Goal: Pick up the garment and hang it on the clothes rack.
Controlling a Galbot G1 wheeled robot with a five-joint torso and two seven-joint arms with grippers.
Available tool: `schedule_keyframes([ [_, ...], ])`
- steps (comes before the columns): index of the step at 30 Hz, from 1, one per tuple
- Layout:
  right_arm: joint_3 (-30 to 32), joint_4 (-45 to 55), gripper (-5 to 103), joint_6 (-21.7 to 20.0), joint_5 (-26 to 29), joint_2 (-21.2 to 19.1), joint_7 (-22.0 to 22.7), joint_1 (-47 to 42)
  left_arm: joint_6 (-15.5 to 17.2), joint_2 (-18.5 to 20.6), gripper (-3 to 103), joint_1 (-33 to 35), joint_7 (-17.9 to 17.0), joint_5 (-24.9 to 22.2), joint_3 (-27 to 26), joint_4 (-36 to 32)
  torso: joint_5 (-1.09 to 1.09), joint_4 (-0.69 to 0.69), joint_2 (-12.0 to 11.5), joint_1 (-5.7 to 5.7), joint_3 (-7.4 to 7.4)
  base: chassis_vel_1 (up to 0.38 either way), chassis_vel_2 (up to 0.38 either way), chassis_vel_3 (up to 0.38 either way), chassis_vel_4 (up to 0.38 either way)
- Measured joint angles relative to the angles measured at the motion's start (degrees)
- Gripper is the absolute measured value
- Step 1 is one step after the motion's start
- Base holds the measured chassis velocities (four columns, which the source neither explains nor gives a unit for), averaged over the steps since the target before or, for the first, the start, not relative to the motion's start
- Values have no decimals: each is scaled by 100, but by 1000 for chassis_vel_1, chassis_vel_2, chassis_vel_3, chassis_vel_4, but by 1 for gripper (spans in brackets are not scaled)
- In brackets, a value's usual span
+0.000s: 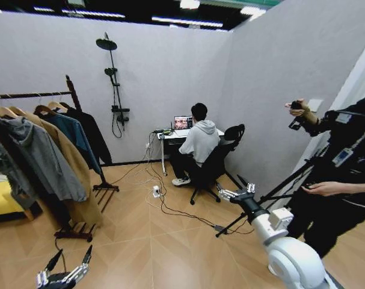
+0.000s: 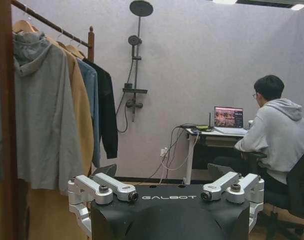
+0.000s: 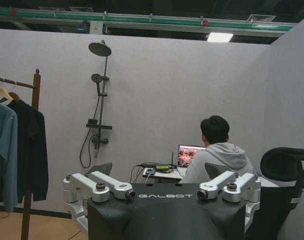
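The left hand (image 1: 67,272) points forward at mid-height, fingers spread and empty. The right hand (image 1: 235,192) reaches forward at mid-height, also open and holding nothing. Well beyond both, the black garment (image 1: 93,137) already hangs at the far end of the clothes rack (image 1: 26,95), beside a blue top (image 1: 74,137). It looks soft and light; the hanger hook or shoulder seems the safest place to grip.
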Motion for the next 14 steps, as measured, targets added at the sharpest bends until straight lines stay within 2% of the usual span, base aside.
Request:
schedule_keyframes([
  [14, 2, 38, 100, -22, 2, 8, 6, -44, 0, 0, 100, 0, 0, 0, 0, 0, 1, -3, 0, 1, 0, 5, 3, 3, 4],
])
